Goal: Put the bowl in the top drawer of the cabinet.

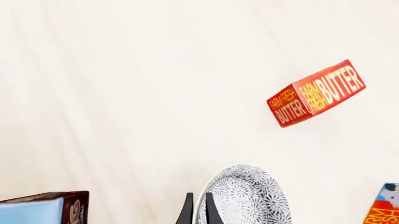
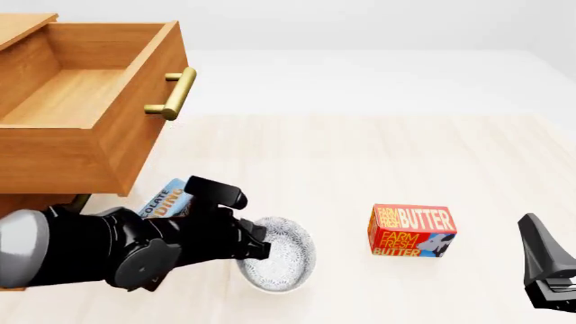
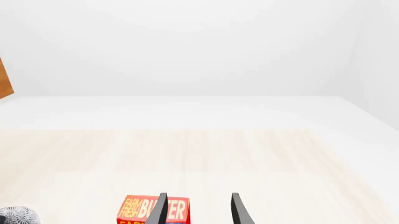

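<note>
Nearest us in the front view, our black left gripper point(image 2: 261, 246) is reaching in from the left, its fingers point(image 1: 210, 210) clamping the left rim of the small round white bowl with the blue-grey speckled pattern point(image 2: 280, 254), which is sitting on the pale wooden counter point(image 2: 360, 162). Our right gripper point(image 3: 198, 210) is hanging at the counter's right edge with its fingers point(image 3: 240, 210) spread apart and grasping nothing. A red butter box point(image 2: 411, 231) is standing just right of the bowl, apart from it. A blue chocolate box point(image 2: 166, 200) is lying behind our left arm. At the far left the orange-brown wooden cabinet point(image 2: 36, 196) is showing its top drawer point(image 2: 81, 101) pulled open, brass bar handle point(image 2: 175, 94) facing right.
</note>
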